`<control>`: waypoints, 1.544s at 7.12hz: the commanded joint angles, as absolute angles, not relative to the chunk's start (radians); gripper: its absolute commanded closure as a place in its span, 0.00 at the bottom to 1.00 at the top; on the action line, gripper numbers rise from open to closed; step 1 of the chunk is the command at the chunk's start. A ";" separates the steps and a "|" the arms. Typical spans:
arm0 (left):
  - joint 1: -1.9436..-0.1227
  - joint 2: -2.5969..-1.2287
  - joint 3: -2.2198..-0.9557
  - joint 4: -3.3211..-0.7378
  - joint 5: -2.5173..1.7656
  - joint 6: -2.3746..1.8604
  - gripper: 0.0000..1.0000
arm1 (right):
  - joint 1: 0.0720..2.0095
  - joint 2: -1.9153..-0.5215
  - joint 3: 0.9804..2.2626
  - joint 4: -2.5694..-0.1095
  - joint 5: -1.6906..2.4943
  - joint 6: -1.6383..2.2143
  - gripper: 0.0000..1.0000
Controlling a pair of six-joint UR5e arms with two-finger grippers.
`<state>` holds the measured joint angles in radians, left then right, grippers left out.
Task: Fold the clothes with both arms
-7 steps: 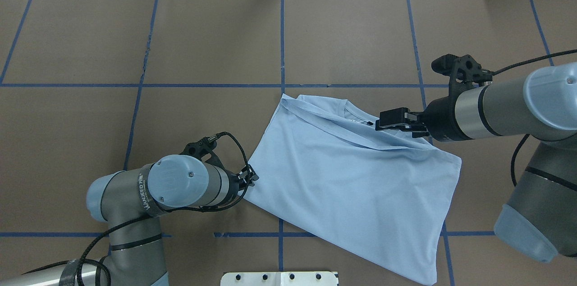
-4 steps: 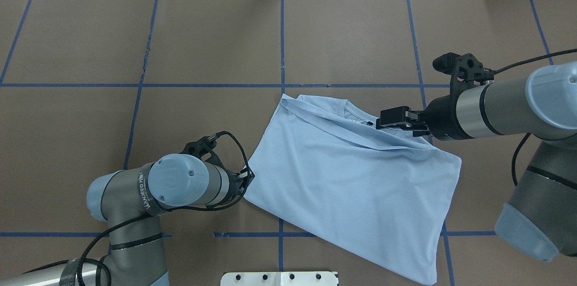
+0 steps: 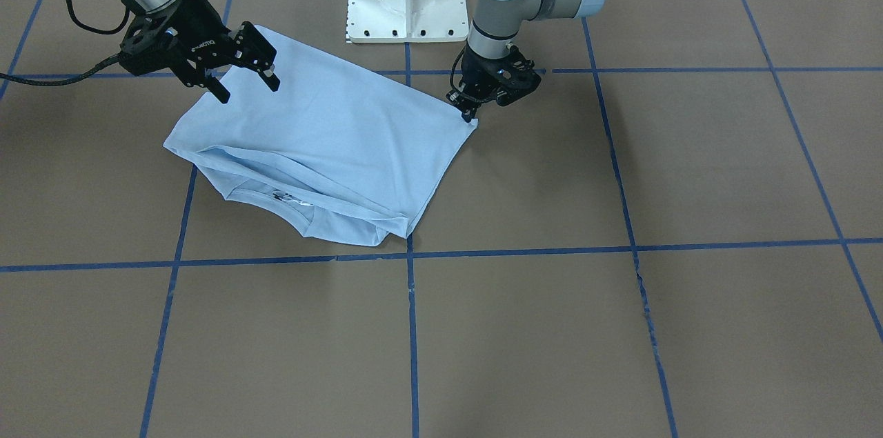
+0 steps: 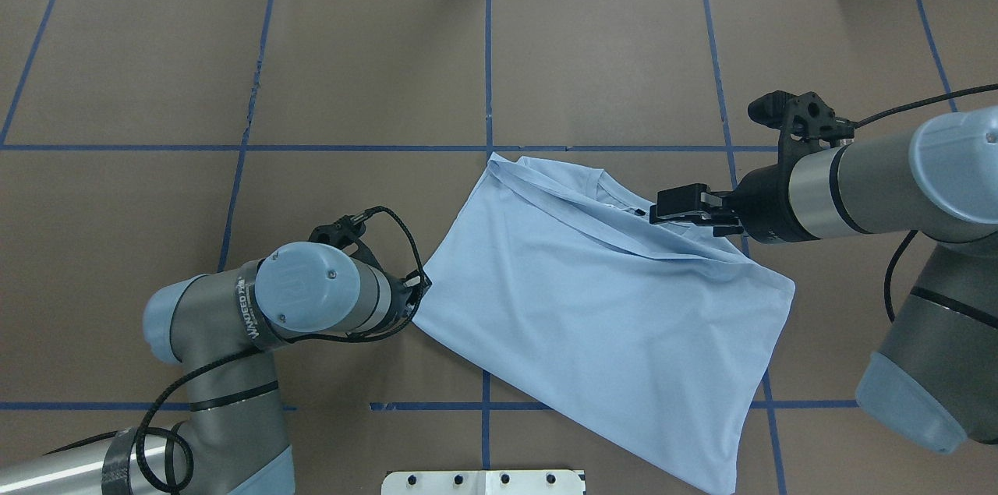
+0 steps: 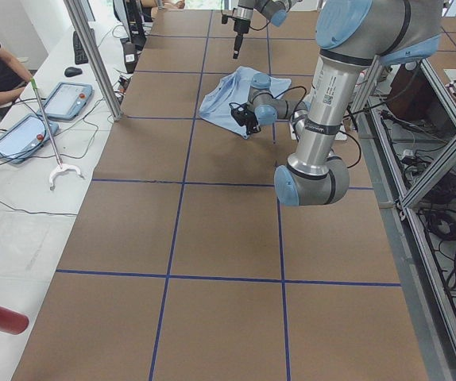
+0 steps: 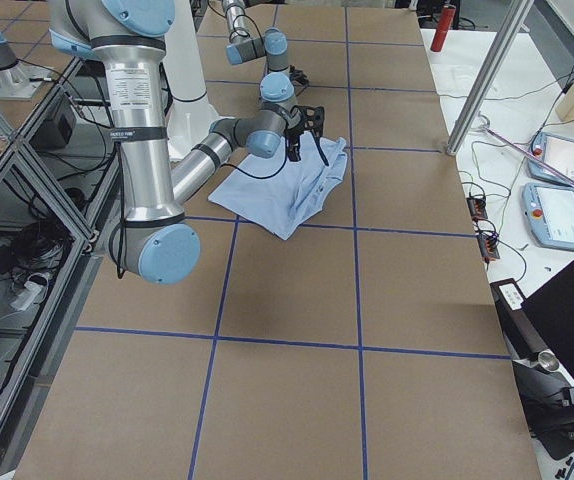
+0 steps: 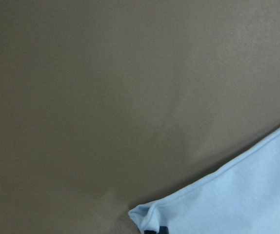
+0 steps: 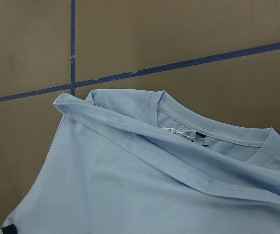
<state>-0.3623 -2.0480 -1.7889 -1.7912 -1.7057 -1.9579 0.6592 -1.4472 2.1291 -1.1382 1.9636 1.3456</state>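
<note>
On the desk (image 4: pixel 351 74), the folded T-shirt (image 4: pixel 608 308) lay aslant, its leftward corner seemingly clamped in the left arm's (image 4: pixel 312 300) jaws, while the right arm's (image 4: pixel 858 183) jaws hung apart high above the shirt (image 8: pixel 228 136).

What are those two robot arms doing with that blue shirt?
They're folding a light-blue T-shirt on the brown table. The T-shirt lies partly folded over, with its neck end away from the robot. The left tool pinches one corner of it, low at the table. The right tool hangs open above the other side of the T-shirt and holds nothing.
</note>
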 commanded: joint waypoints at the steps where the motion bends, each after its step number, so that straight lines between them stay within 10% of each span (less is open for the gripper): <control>1: -0.464 -2.065 -1.773 -1.781 -1.706 -1.883 1.00 | 0.660 -1.447 2.129 -1.138 1.965 1.348 0.00; 10: -0.738 -2.477 -0.947 -2.365 -1.570 -1.532 1.00 | 0.660 -1.454 2.120 -1.140 1.960 1.359 0.00; 11: -0.738 -2.477 -0.940 -2.376 -1.568 -1.529 0.68 | 0.660 -1.454 2.117 -1.140 1.956 1.359 0.00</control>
